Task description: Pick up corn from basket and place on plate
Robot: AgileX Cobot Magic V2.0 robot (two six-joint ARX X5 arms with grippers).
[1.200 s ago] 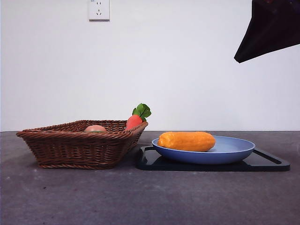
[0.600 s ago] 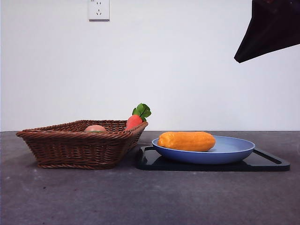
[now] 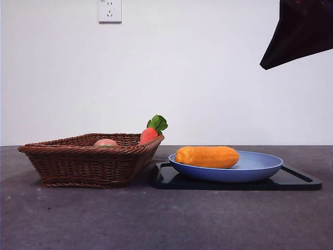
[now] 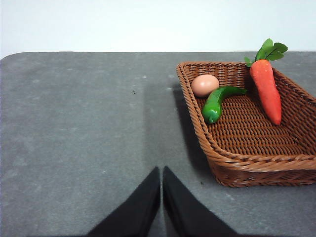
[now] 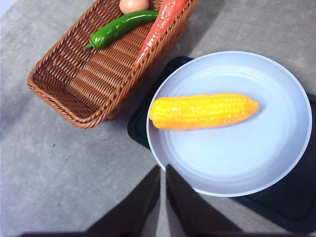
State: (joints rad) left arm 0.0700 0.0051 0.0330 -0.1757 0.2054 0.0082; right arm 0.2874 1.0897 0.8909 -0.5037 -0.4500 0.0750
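Observation:
The yellow-orange corn lies on its side in the light-blue plate, nothing gripping it. The brown wicker basket stands to the plate's left and holds no corn. My right gripper hangs high above the plate's near edge, shut and empty; in the front view it is the dark shape at the top right. My left gripper is shut over bare table beside the basket.
In the basket lie a red-orange carrot, a green pepper and a peach-coloured round item. A flat black tray sits under the plate. A wall socket is on the back wall.

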